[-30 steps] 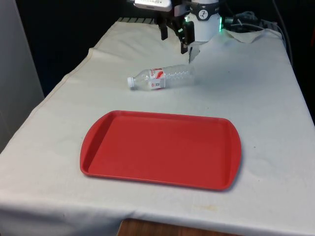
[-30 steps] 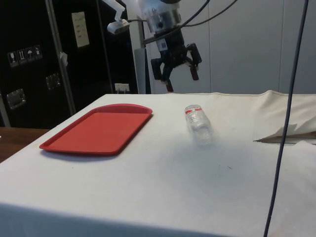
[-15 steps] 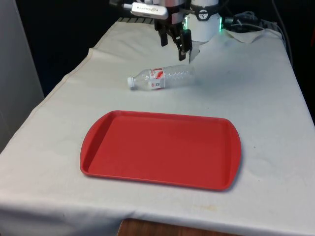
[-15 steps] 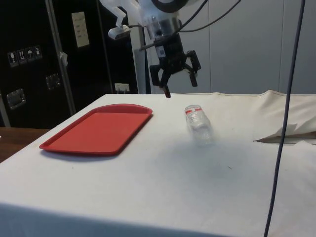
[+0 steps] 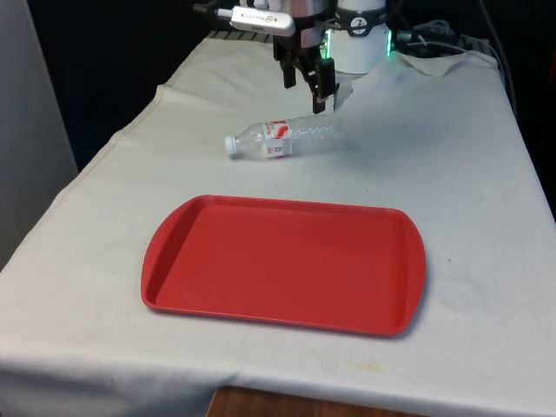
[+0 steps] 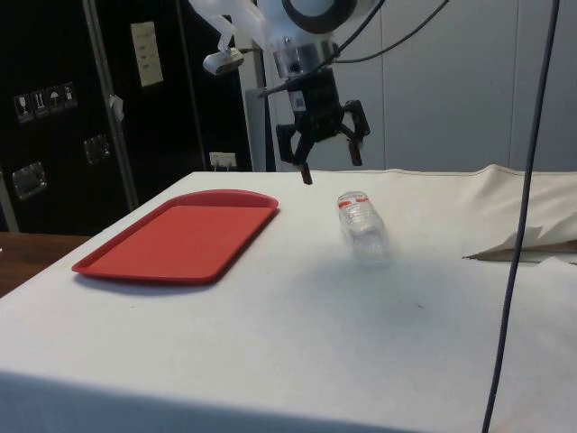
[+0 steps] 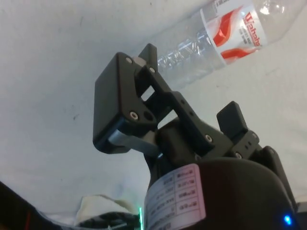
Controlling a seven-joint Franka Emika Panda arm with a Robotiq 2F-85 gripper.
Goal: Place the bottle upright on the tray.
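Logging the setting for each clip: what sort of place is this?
Probably a robotics lab or test bench: a table under a white cloth, dark cabinets beside it, and just a red tray and a plastic bottle laid out.

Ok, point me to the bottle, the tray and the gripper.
bottle (image 5: 300, 135), front view, on its clear body beside the label.
tray (image 5: 278, 261), front view, on its bare red floor.
gripper (image 6: 329, 166), side view, midway between its two spread fingertips.

Cloth-covered table in a dark-sided room

A white cloth (image 5: 469, 174) is draping the table; dark cabinets (image 6: 108, 99) are standing behind it, and pale wall panels (image 6: 451, 81) are catching the light.
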